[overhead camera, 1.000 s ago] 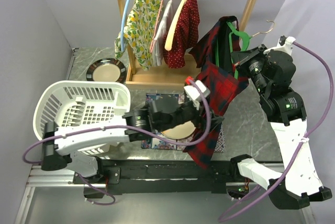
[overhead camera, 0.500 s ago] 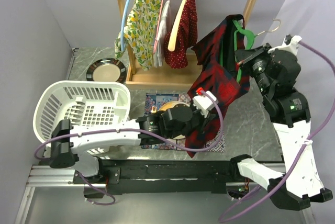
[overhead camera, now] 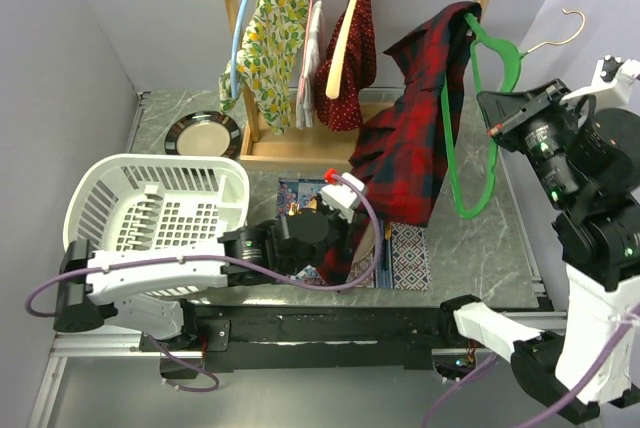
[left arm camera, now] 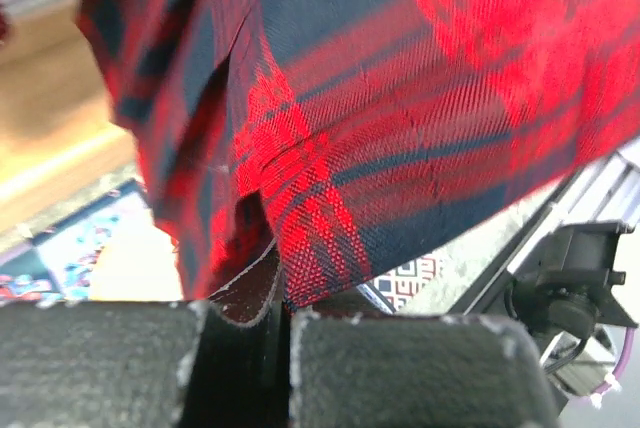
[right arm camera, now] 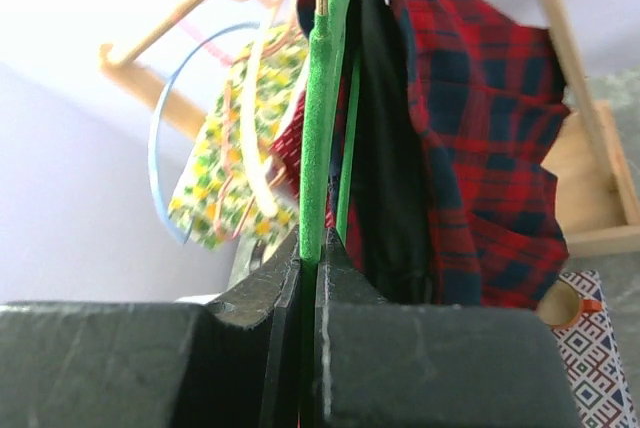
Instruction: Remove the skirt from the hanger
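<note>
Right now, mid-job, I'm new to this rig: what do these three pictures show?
Two robot arms are bolted at the near edge of the table. The wide picture looks down from above and behind them; the other two come from a camera on each wrist. The left end effector is shut on the lower edge of the plaid skirt. The right end effector is shut on the green hanger, held in the air with the skirt hanging from it. On the table sit a white basket, a plate, a patterned mat and a wooden rack of other clothes.
</note>
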{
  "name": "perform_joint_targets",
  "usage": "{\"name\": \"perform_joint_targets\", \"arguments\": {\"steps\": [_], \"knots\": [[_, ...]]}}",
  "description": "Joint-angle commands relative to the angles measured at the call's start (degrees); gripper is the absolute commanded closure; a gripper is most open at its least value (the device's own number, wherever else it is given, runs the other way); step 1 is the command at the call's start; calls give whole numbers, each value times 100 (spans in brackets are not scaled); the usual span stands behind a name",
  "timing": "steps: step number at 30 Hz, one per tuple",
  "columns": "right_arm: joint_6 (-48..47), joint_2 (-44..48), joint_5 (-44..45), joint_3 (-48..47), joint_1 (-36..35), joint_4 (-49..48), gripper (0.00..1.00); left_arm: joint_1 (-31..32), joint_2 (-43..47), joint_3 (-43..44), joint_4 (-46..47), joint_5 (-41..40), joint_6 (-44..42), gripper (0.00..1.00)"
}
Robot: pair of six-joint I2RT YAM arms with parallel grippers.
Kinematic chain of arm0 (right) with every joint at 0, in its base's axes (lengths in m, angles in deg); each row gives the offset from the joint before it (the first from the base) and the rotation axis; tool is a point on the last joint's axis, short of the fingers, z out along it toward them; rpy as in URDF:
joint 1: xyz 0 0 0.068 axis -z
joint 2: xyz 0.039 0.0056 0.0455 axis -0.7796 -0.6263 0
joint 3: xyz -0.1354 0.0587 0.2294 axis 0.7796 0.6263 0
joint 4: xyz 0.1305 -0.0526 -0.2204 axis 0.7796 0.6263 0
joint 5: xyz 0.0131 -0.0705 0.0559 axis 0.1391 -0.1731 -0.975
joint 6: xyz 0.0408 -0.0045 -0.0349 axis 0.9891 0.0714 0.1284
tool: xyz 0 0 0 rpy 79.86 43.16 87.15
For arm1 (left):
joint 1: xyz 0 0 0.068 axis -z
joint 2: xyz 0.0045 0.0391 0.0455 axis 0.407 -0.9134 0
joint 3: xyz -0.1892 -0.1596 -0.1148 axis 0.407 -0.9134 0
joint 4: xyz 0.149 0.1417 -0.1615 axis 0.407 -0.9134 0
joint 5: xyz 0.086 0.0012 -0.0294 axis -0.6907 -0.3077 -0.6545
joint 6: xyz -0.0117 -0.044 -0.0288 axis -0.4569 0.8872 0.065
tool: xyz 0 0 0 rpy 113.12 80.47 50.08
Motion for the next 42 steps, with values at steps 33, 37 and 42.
{"name": "perform_joint_targets", "arguments": {"steps": [33,37,42], "knots": [[-1002,2674,-2349,2203,2,-2390,100,42,2059,2635,2891,-2957,-6031,99],[-914,2920,-2361,2457,2,-2838,100,42,1874,2696,4033,-3002,-7192,99],[-1002,2737,-2079,2388,2,-2760,100,7,1461,2783,5547,-2598,-9220,99]]}}
